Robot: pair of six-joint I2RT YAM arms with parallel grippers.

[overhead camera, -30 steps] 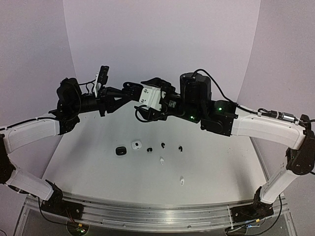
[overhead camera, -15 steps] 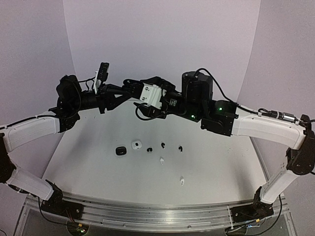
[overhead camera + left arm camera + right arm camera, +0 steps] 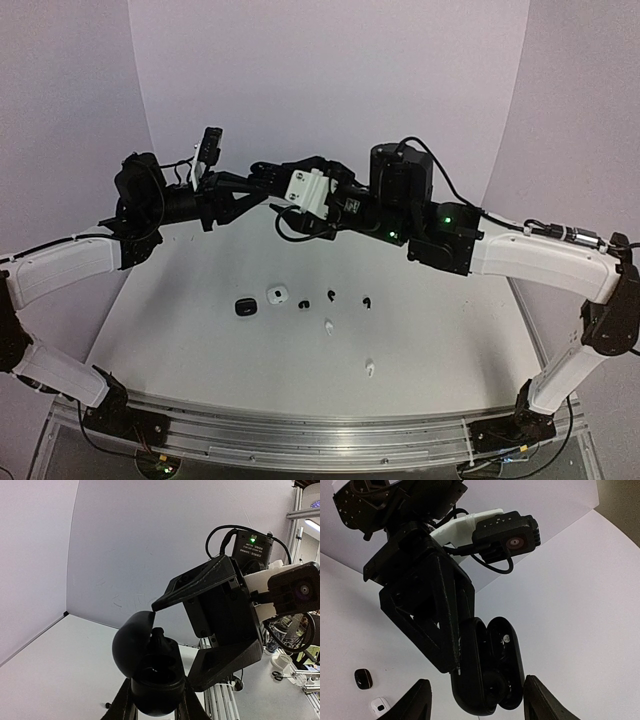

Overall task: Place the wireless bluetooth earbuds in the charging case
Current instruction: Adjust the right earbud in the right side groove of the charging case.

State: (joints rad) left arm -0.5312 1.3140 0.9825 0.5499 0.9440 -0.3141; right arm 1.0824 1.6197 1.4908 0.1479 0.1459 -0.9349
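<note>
The left claw (image 3: 155, 706), clenched on the open case (image 3: 150, 672), is close to the spread right claw (image 3: 476, 681); earbuds (image 3: 328, 325) still lie on the table (image 3: 190, 335).

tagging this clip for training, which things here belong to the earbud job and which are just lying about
Job: open black charging case held by left gripper; right gripper, open beside it; black earbuds and white earbuds on the table; probably the small black case and white case too.
Lying about: what looks like scissors, off the table.
</note>
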